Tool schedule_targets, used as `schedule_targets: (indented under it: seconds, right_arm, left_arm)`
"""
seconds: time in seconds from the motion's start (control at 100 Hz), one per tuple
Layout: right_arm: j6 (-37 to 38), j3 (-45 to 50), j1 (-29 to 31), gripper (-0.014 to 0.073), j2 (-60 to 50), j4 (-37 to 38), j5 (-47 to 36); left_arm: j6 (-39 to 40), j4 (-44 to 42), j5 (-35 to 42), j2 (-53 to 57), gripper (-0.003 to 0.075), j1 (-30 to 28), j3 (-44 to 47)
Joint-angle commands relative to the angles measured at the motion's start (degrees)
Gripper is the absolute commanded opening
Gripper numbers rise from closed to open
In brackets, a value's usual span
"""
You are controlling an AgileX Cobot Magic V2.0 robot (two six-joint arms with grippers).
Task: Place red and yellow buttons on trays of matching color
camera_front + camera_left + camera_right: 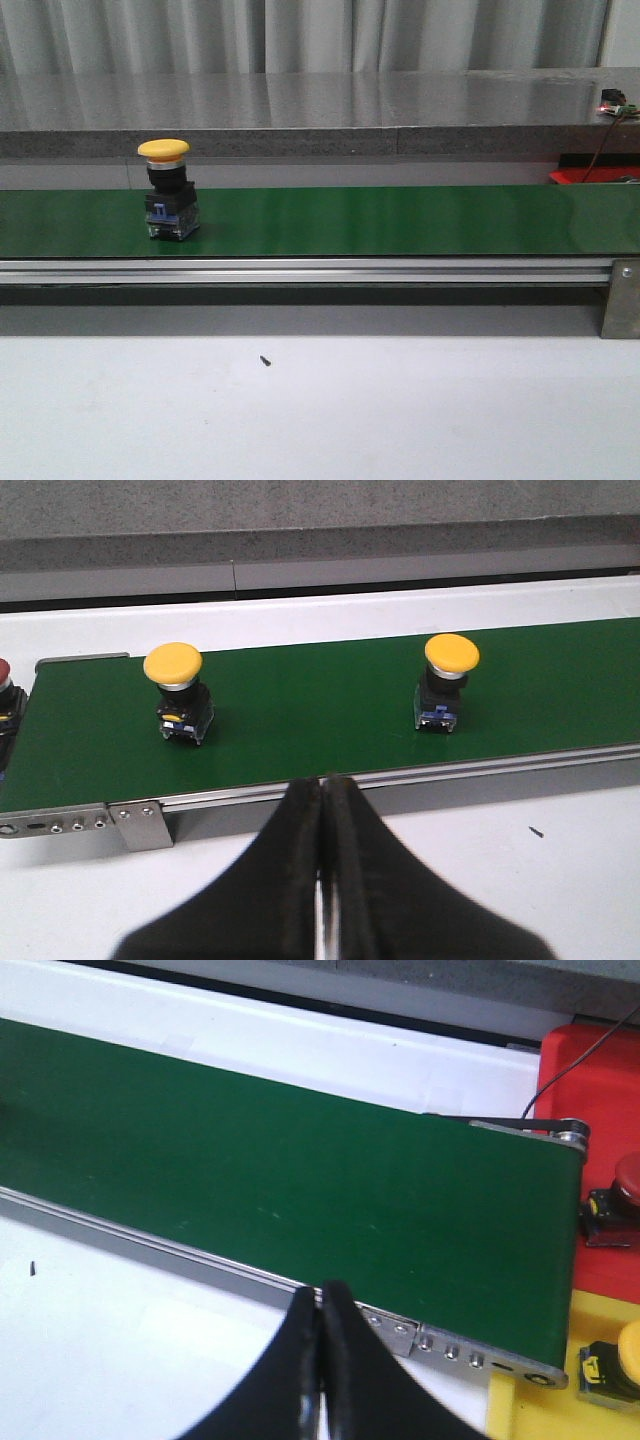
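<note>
- Red button (3,672) cut off at frame edge, off the green belt (330,715) end.
- Two yellow buttons (174,670) (451,656) upright on belt.
- Left pincer (322,810) closed, empty, well above the table.
- Right pincer (322,1310) closed, empty, well above the table.

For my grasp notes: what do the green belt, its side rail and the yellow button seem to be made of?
Green belt: probably rubber or PVC, with a smooth, faintly glossy sheen. Side rail: looks like brushed aluminium, silver-grey, with screws at its end bracket. Yellow button: seemingly moulded plastic, a glossy yellow cap on a black body with a blue, partly clear base.
</note>
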State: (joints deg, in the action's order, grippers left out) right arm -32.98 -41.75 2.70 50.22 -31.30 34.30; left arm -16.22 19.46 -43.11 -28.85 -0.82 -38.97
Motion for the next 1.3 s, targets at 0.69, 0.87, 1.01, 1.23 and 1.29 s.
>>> schedule_targets:
  seconds: [0.69,0.87,1.01,1.23,1.29]
  right_arm:
    - [-0.35,-11.59,-3.15,-0.0066,12.38,-0.21,0.62]
    - [-0.35,-15.03,-6.88,-0.0066,16.84,1.17,2.22]
    - [-0.35,-18.64,-9.17,-0.0066,20.83,1.17,3.60]
    - [-0.35,-26.95,-12.32,-0.0055,28.85,1.68,9.93]
    - [-0.35,-29.28,-13.40,-0.0004,30.85,1.68,11.65]
  left_arm:
    - [0.17,1.50,4.07,-0.23,-0.0020,0.42,-1.44]
    - [0.17,1.50,4.07,-0.23,-0.0020,0.42,-1.44]
    - [0.17,1.50,4.07,-0.23,-0.0020,0.42,-1.44]
    - [0.17,1.50,4.07,-0.23,-0.0020,0.42,-1.44]
    - [0.17,1.50,4.07,-0.23,-0.0020,0.42,-1.44]
